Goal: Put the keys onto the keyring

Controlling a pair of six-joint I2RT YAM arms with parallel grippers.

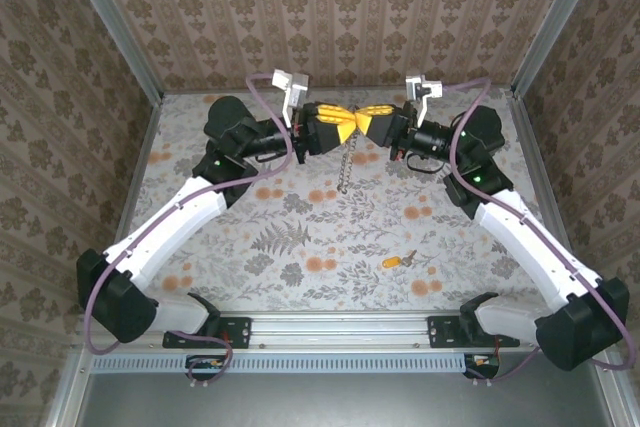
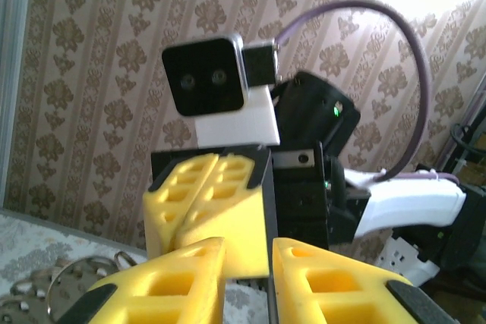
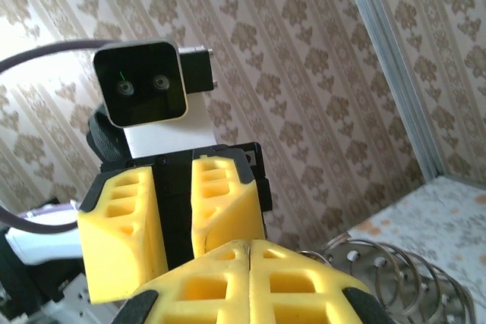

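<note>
Right gripper (image 3: 249,252): own wrist view shows the yellow ribbed plastic fingers (image 3: 205,286) pressed flat together, with no gap along the seam. Cannot tell whether anything thin is caught between them.

Left gripper (image 2: 249,252): own wrist view shows the yellow fingers (image 2: 175,286) parted by a narrow slot, and nothing visible sits in it. The right wrist view of the left gripper (image 3: 173,218) agrees, with a dark gap between its two pads.

Top view: left gripper (image 1: 347,127) and right gripper (image 1: 363,119) meet tip to tip, near the far wall and at mid-width.

The thin silvery-tan metal keyring chain (image 1: 348,162) runs as a short line from directly under the meeting fingertips toward the near side. Cannot tell which gripper carries it, or whether its lower end touches the table.

Silvery coiled wire loops (image 2: 68,286) sit low beside the fingers in the left wrist view. The wire loops (image 3: 380,271) also show in the right wrist view. What they attach to is unclear.

The tiny key with orange-yellow head and short silvery blade (image 1: 397,261) lies flat on the flower-print table (image 1: 300,227). It is nearer the right arm's base, well apart from both grippers and the keyring chain.
</note>
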